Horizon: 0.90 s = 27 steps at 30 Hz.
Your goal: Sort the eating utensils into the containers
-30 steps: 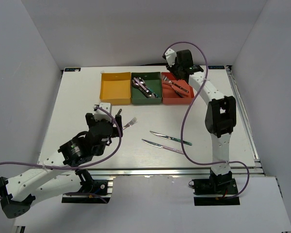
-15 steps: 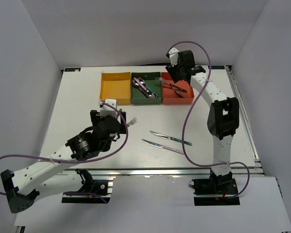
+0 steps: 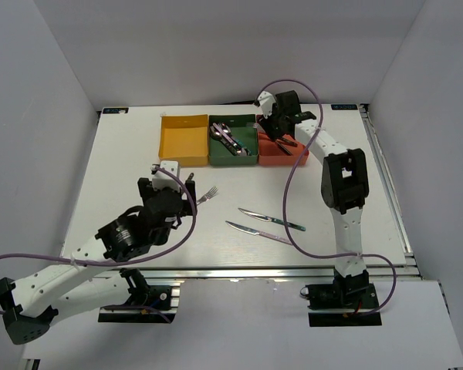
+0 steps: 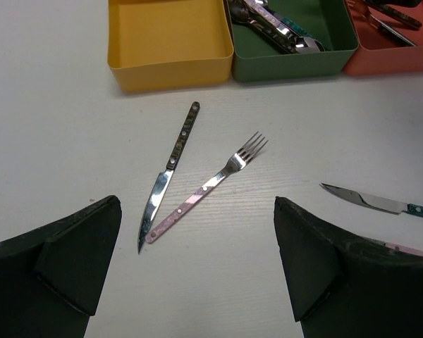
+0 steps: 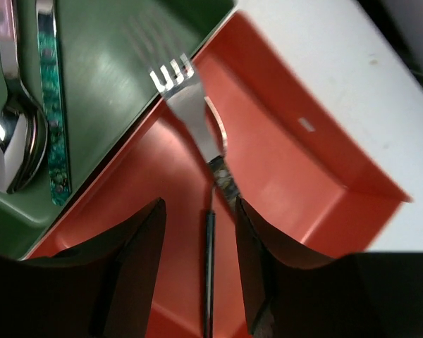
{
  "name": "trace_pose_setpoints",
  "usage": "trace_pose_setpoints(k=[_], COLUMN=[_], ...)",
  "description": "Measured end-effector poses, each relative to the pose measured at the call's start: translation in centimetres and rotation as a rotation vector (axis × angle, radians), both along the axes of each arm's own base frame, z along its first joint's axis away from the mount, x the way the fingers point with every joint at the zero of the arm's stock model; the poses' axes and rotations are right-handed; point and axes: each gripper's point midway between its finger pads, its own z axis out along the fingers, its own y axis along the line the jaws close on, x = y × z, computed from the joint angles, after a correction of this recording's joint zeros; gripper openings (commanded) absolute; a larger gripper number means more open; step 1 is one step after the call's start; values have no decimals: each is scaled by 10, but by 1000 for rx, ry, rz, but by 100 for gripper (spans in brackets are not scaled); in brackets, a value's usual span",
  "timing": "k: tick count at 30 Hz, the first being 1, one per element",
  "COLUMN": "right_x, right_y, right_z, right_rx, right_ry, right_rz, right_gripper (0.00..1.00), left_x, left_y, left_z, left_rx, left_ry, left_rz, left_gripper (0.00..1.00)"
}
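My left gripper [image 3: 177, 196] [image 4: 196, 205] is open and empty, well above the table. Just ahead of it lie a dark-handled knife [image 4: 170, 160] and a pink-handled fork [image 4: 208, 184] [image 3: 207, 194], their near ends touching. Two more knives [image 3: 272, 220] [image 3: 255, 231] lie mid-table. My right gripper [image 3: 272, 127] [image 5: 199, 208] is open inside the red-orange bin [image 5: 303, 169] [image 3: 285, 158]. A fork [image 5: 194, 116] lies there beside the right finger, its tines on the rim shared with the green bin [image 5: 120, 77]. A second dark handle [image 5: 209, 267] lies between the fingers. Spoons [image 5: 14, 127] lie in the green bin [image 3: 233, 158].
The yellow-orange bin [image 3: 184, 139] [image 4: 168, 42] holds nothing and stands left of the green one. The three bins form a row at the back of the table. White walls close in both sides. A purple cable loops from each arm.
My right gripper has come down and to the left into the red-orange bin, and the fork it carried now lies loose there. My left gripper shifted slightly right, then back.
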Motion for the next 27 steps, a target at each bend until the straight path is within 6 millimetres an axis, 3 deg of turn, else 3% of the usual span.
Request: trace_pose_setpoints(k=[4,10,15,17,19,25,27], right_x=[-2,6,15,20,22,30,32], right_y=[4,5,5,6,6,4,4], right_z=[-21,-37,-53,-50,-49,-43,-42], right_rx=[-19,-39,-68,-63,-68,-75,-74], right_ry=[30,14,-3,-25,-36,-74,-84], right_rz=[50,74,84,84,86,64,60], right_gripper=[50,49,41,33,33,38,44], left_x=[-2,-2,-2,-2,-2,-3,-3], left_y=[-1,-6,-11,-12,-12,-15,-16], left_z=[-3,-7,-12,-13,-13,-15,-15], left_rx=[5,18,37,41,42,44,43], left_ry=[7,24,40,44,45,52,54], left_rz=[-18,-44,-64,-70,-75,-89,-94], left_gripper=[98,98,98,98,98,98,98])
